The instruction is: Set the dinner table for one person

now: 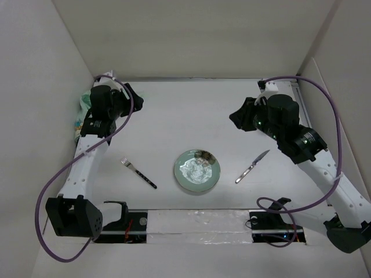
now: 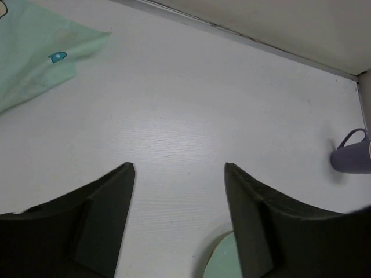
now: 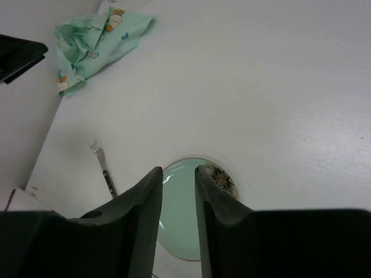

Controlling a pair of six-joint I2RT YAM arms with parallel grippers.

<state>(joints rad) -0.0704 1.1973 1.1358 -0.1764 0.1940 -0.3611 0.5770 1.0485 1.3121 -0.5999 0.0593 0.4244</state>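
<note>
Lying long axis left-right, dinner table (image 1: 174, 110); plate (image 1: 184, 176) near front edge.

Green plate (image 1: 197, 171) between fork (image 1: 138, 173) and knife (image 1: 252, 166) — crumpled cloth (image 3: 98, 40), lilac mug (image 2: 353, 155) apart

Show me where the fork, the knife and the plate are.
fork (image 1: 139, 174): top external view, on the middle of its length.
knife (image 1: 253, 167): top external view, on the middle of its length.
plate (image 1: 177, 171): top external view, on its left rim.
</note>
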